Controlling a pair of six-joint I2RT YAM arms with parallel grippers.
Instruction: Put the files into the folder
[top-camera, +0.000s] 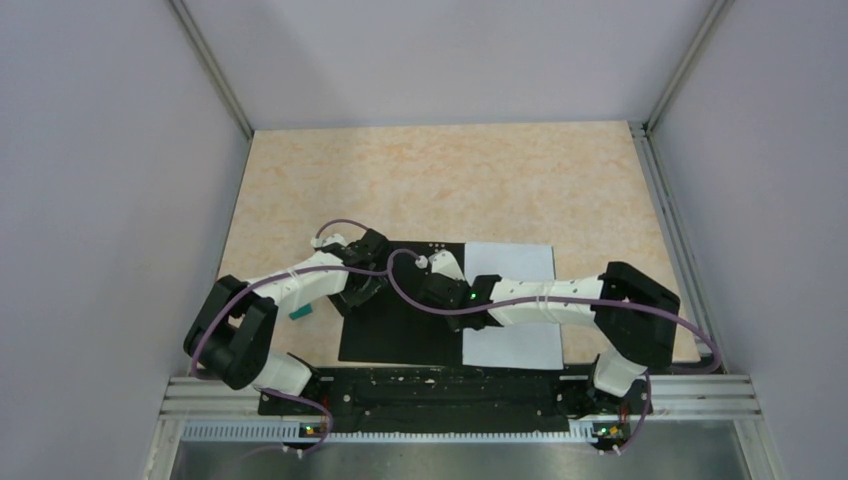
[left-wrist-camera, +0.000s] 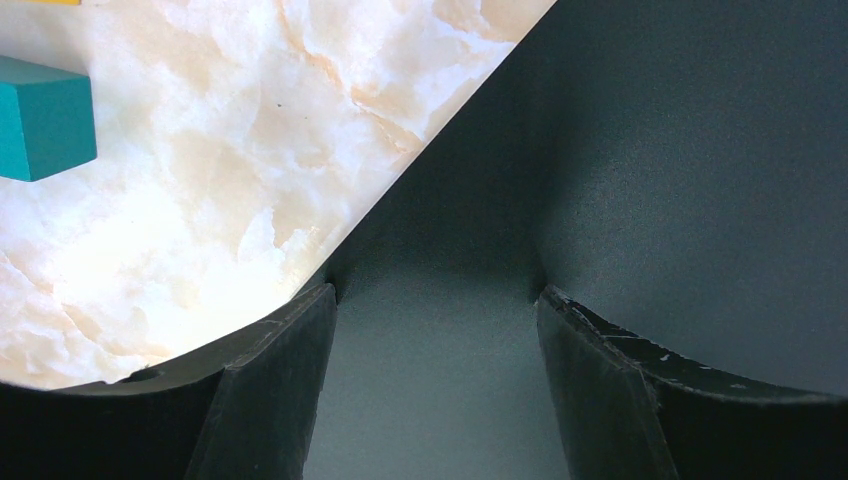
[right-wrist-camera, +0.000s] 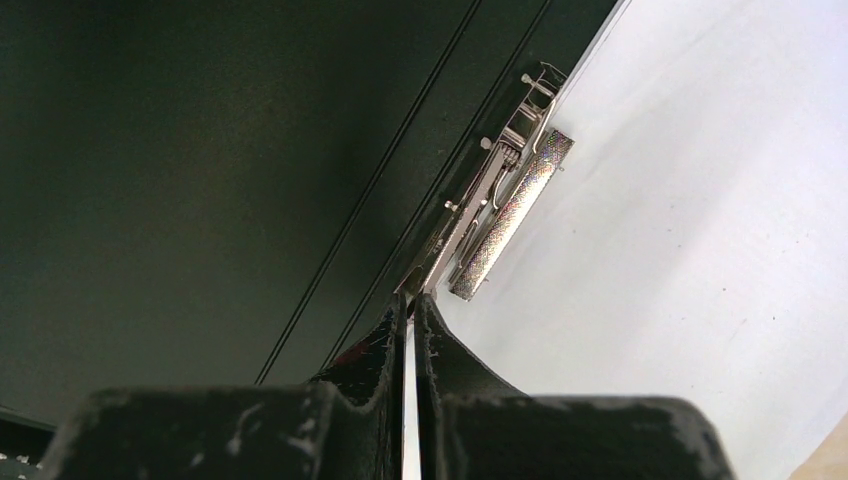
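The folder (top-camera: 400, 335) lies open on the table (top-camera: 450, 180), black inner faces up, with the files (top-camera: 512, 345) on its right half. The right gripper (right-wrist-camera: 410, 305) has its jaws clenched on the spine clip (right-wrist-camera: 500, 200). The left gripper (left-wrist-camera: 435, 295) holds its jaws released over the left cover's edge, near a teal block (left-wrist-camera: 40, 115).

The right gripper (right-wrist-camera: 411, 312) was found with its two black fingers pressed together on the near end of the small silver metal spine clip (right-wrist-camera: 500, 195) (a thin bright strip showed between them). The black inner face of the flat folder (right-wrist-camera: 200, 150) lay left of the clip, and the plain white paper sheet (right-wrist-camera: 700, 220) lay right.
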